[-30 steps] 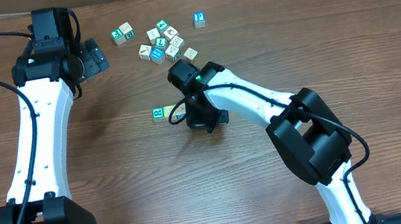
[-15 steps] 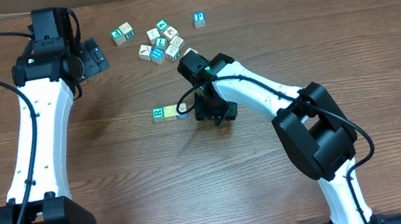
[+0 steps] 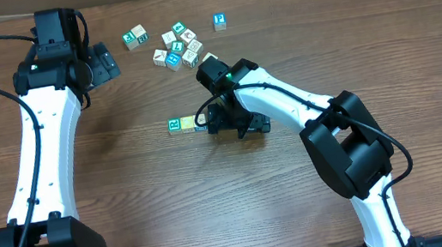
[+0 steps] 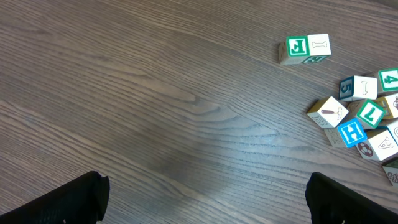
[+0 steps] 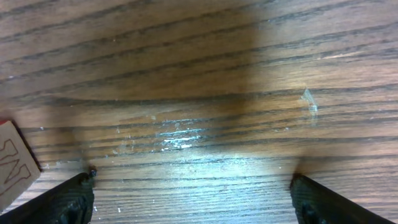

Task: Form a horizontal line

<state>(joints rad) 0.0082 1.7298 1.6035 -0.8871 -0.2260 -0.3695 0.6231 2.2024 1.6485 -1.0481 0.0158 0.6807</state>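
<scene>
Forming row (image 3: 181, 124): blocks touching side by side, near the middle of the table (image 3: 129, 206).
Right gripper (image 5: 193, 198): jaws wide, empty, low over bare wood just right of the row.
End block (image 5: 11, 167): outside the fingers, N-like letter.
Left gripper (image 4: 205, 202): wide, empty, well apart.
Pile (image 4: 360, 115): H, 7, 4, 5.
</scene>
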